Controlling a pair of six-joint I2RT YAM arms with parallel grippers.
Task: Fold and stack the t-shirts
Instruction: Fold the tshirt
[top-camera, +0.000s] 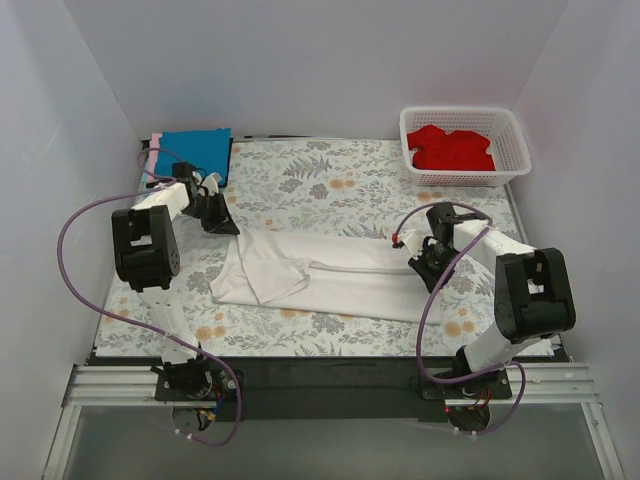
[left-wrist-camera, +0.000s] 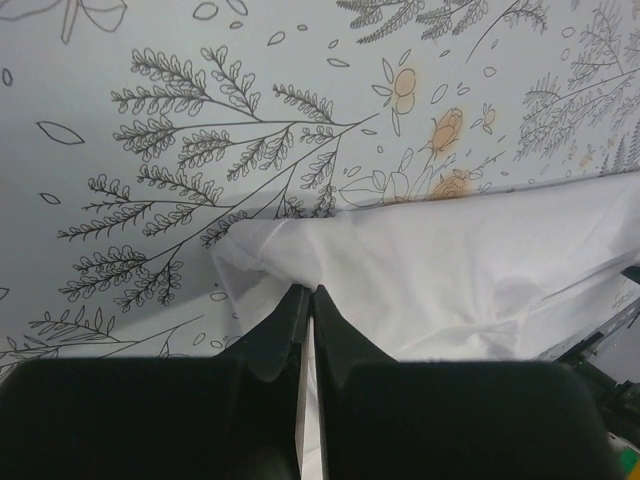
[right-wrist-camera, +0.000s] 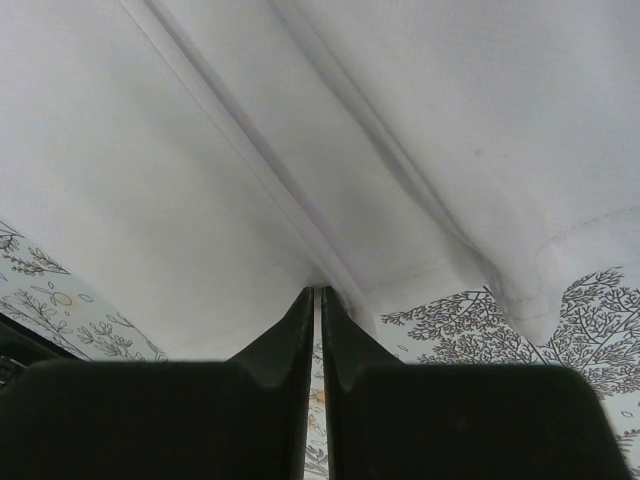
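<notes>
A white t-shirt (top-camera: 330, 275) lies lengthwise across the middle of the floral table cloth, partly folded. My left gripper (top-camera: 230, 226) is shut on its far left corner; the left wrist view shows the fingertips (left-wrist-camera: 307, 292) pinching the white cloth (left-wrist-camera: 450, 270). My right gripper (top-camera: 407, 244) is shut on the far right edge; the right wrist view shows the jaws (right-wrist-camera: 318, 292) closed on the hem of the shirt (right-wrist-camera: 250, 130). A folded blue t-shirt (top-camera: 195, 152) lies at the back left on a pink one (top-camera: 151, 160). A red t-shirt (top-camera: 452, 148) lies in the basket.
The white lattice basket (top-camera: 508, 128) stands at the back right corner. The floral table cloth (top-camera: 320, 180) covers the table between white walls. Purple cables loop off both arms.
</notes>
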